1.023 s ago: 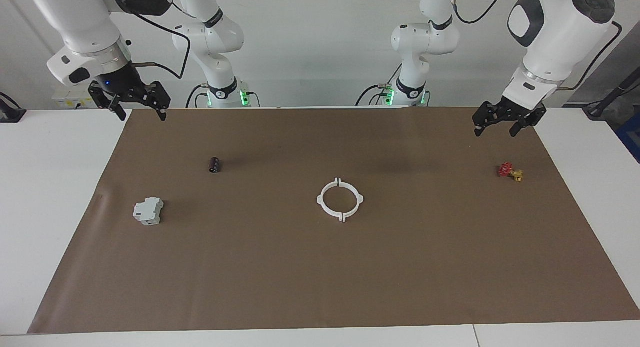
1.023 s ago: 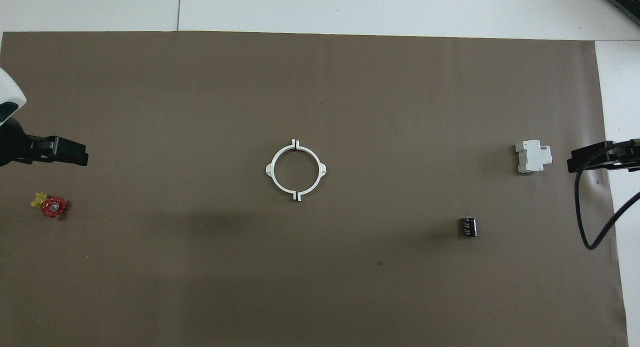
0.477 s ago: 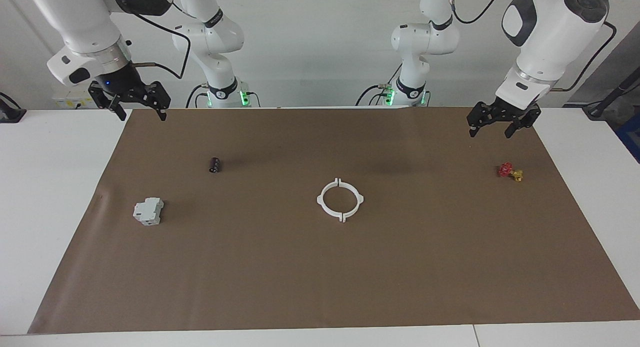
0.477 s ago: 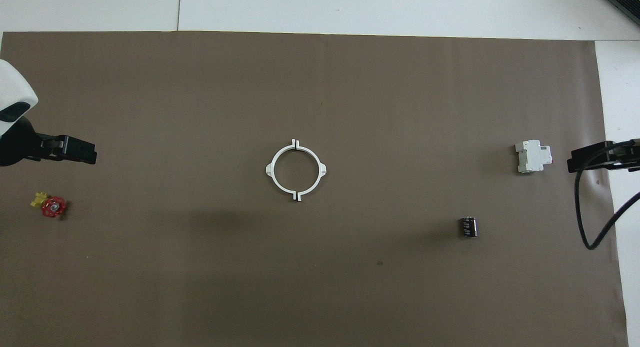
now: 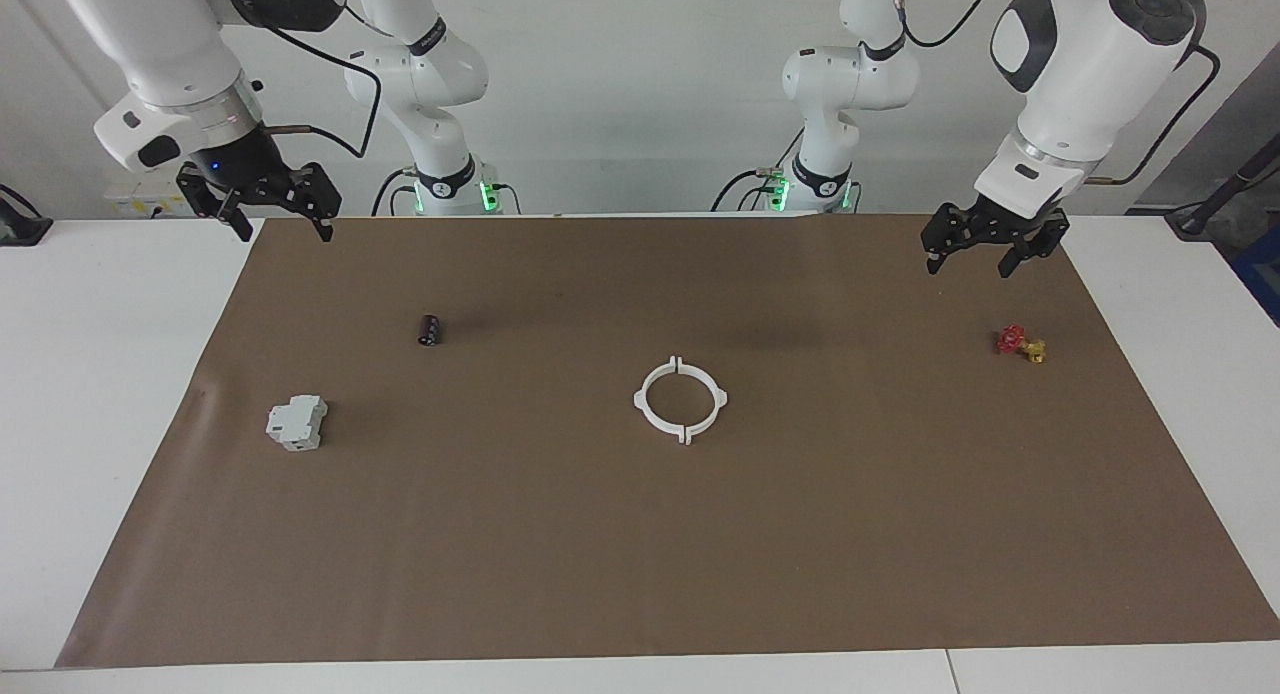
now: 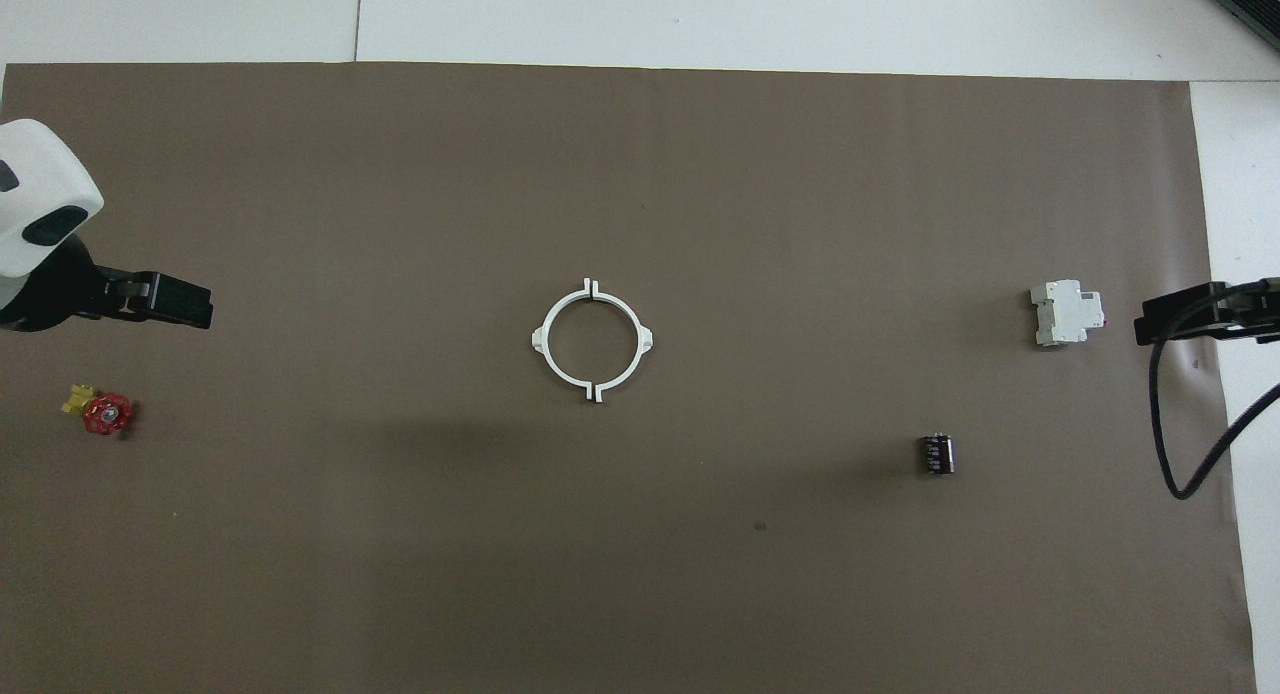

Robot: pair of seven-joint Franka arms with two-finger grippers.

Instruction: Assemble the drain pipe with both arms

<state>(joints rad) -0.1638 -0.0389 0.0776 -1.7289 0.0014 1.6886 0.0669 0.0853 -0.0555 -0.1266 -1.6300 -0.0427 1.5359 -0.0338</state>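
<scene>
The drain pipe (image 5: 680, 400), two thin white plastic half-rings lying together as one ring with small tabs, is resting flat at the middle of the brown paper sheet (image 5: 640, 574) covering the white table (image 5: 100, 374), exactly where it was a second ago. Neither gripper is touching it.

The left gripper (image 5: 968, 256), black and two-fingered, is hanging with its fingers spread wide and holding nothing, above the sheet toward the left arm's end. Compared with a second ago it is drifting inward toward the table's middle, now farther from the small red-and-yellow valve (image 5: 1021, 344) lying on the sheet.

The right gripper (image 5: 285, 227) is waiting unchanged over the sheet at the right arm's end, fingers apart and empty. The grey-white boxy block (image 5: 297, 422) and the small dark cylinder (image 5: 429, 329) are sitting unmoved.
</scene>
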